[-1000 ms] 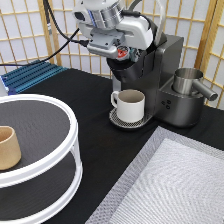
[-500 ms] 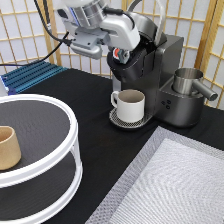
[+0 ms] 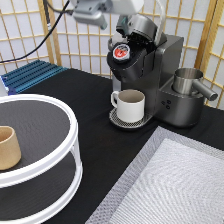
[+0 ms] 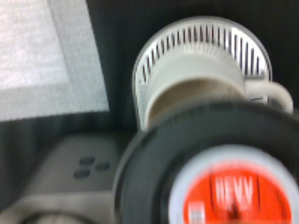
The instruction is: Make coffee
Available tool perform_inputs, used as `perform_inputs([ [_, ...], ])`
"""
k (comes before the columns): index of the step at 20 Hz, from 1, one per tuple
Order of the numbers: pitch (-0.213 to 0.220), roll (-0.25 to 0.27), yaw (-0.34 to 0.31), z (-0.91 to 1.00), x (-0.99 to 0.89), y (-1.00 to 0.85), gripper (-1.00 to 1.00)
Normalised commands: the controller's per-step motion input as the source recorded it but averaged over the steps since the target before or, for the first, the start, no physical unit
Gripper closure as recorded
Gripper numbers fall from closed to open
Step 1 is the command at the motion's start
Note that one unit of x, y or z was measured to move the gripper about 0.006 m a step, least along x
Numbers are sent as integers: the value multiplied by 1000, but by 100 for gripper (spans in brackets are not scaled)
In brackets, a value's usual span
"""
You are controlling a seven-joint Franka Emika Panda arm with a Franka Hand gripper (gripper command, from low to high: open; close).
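Mostly cropped pincer (image 3: 95,15) at top, coffee (image 3: 120,52) in brewer (image 3: 150,75)

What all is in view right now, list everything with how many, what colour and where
coffee pod: one, white with red-orange foil top, seated in the open brew head of the coffee machine
coffee machine: one, dark grey, exterior view's upper right, lid raised
mug: one, white, handled, on the machine's drip tray
metal pitcher: one, silver, on the machine's right side
tan cup: one, handleless, on the stand's upper tier, exterior view's left
two-tier round stand: one, white rims, dark shelves, lower left
mat: one, grey woven, lower right
blue rack: one, upper left
table: one, black
end effector: one, grey, exterior view's top, above and left of the machine, holding nothing visible
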Motion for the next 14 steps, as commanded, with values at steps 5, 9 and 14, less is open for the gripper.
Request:
perform_inputs([
  [5, 121, -151, -26, 999, 402, 690, -100],
  [9, 170, -178, -51, 754, 504, 384, -100],
  [14, 184, -219, -70, 289, 481, 221, -100],
])
